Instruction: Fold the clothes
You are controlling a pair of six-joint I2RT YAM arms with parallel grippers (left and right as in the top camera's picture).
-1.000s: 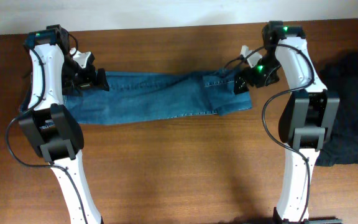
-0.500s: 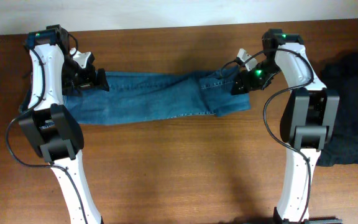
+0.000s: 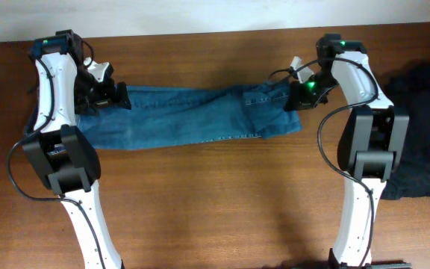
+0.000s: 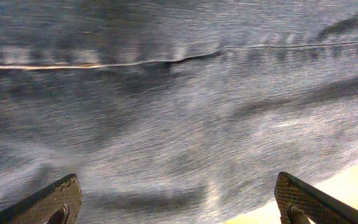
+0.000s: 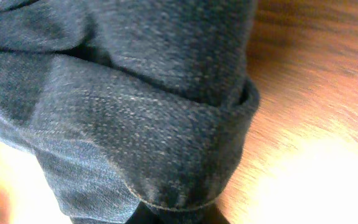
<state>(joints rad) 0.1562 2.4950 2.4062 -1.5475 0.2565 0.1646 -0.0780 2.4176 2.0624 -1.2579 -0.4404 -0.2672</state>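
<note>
A pair of blue jeans [image 3: 192, 118] lies stretched left to right across the far half of the table. My left gripper [image 3: 118, 97] hovers over its left end with the jaws wide apart. In the left wrist view both fingertips [image 4: 50, 200] stand over bare denim [image 4: 179, 112] and nothing is between them. My right gripper [image 3: 295, 99] is at the jeans' right end, shut on a bunched edge of the cloth. A rolled fold of denim [image 5: 142, 118] fills the right wrist view, with the right gripper [image 5: 174, 218] pinching its lower hem and the fingers mostly hidden.
A heap of dark clothes [image 3: 422, 127] lies at the table's right edge, behind the right arm. Brown wooden tabletop [image 3: 215, 202] spreads out in front of the jeans. The white wall runs along the far edge.
My right gripper has closed on the jeans' right end, moving slightly down. The left arm and its open jaws have stayed still.
</note>
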